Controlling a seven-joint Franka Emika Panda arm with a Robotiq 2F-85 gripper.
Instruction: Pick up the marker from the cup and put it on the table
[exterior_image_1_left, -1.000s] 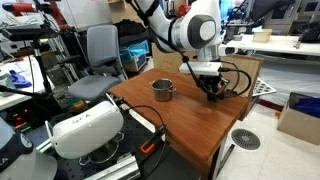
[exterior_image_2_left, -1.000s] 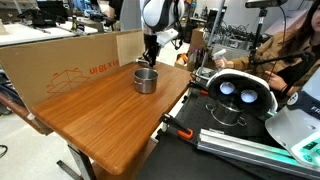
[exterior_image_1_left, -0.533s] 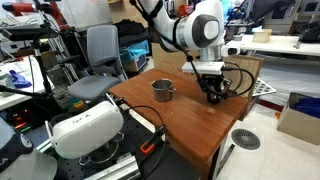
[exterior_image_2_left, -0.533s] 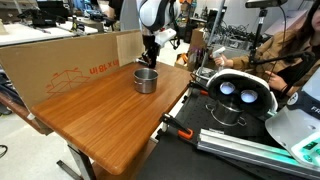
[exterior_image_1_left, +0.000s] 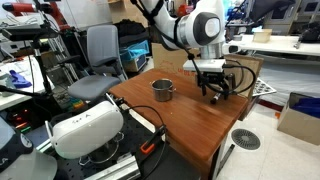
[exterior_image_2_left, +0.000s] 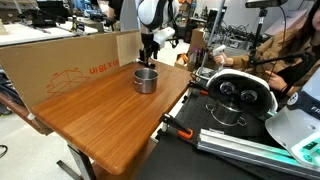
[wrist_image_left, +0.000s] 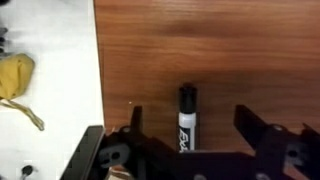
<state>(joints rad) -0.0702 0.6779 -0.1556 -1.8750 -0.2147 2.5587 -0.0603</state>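
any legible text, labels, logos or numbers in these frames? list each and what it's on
On the slim black marker, lying on the reddish-brown wooden table: black lettering on a white label along the barrel, only partly legible.
On the tan cardboard panel behind the table: red printed characters and a red line drawing, too small to read.
On the white device at the lower right of the second exterior view: lettering, partly legible as "FR".

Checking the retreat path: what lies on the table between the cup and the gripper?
Nothing: in an exterior view the table between the cup and the gripper is bare wood. In the wrist view the marker lies flat below the open gripper.
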